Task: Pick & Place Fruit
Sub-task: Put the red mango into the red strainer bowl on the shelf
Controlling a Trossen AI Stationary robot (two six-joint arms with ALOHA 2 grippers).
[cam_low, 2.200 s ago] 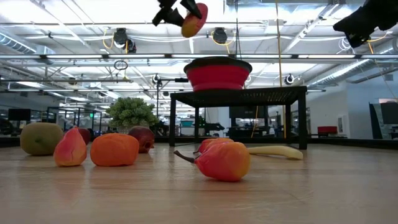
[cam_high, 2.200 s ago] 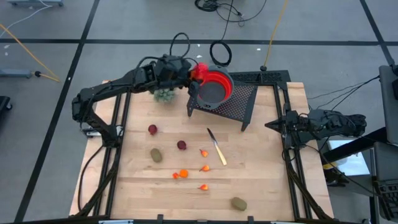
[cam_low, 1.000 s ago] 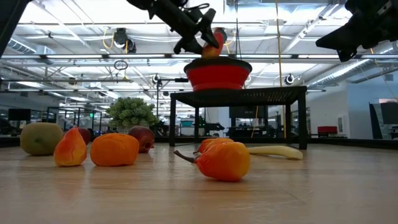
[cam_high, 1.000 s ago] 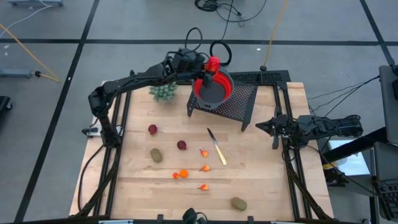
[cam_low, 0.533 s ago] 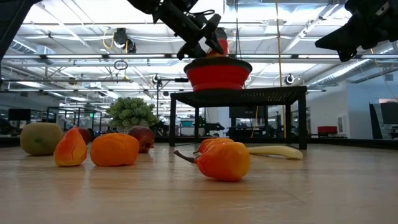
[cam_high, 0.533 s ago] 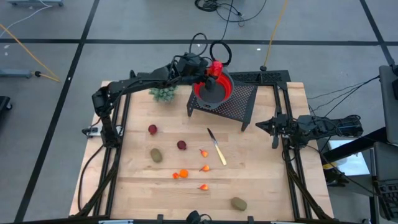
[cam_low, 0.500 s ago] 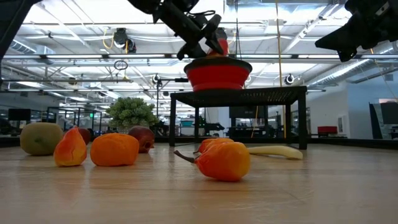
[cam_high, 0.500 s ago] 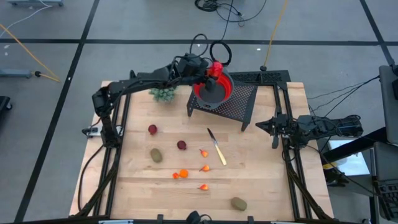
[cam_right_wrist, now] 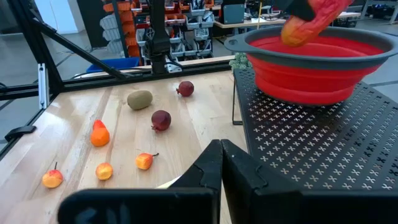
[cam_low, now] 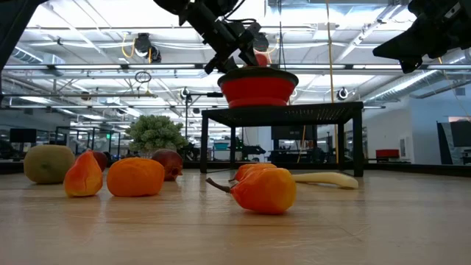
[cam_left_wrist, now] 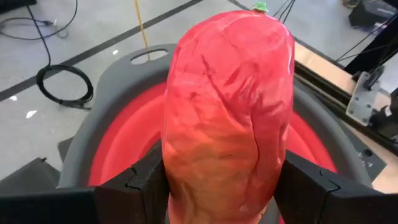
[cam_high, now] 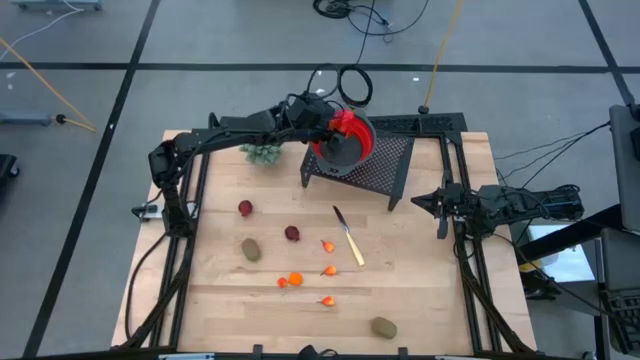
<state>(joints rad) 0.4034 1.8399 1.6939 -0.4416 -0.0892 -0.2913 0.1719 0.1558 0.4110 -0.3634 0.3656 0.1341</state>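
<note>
Wooden table [cam_high: 420, 300] strewn with fruit; left gripper [cam_high: 322, 121] clamping mango [cam_left_wrist: 227, 112] over red bowl [cam_right_wrist: 311, 59]; right gripper [cam_high: 425, 204] closed, empty, parked aside.

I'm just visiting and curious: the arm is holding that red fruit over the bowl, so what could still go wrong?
The left tool grips the red-orange fruit low over the red bowl, near its rim; released off-centre, it might bounce out. The bowl sits on a raised black mesh stand, so a nudge from the arm could shift it.
</note>
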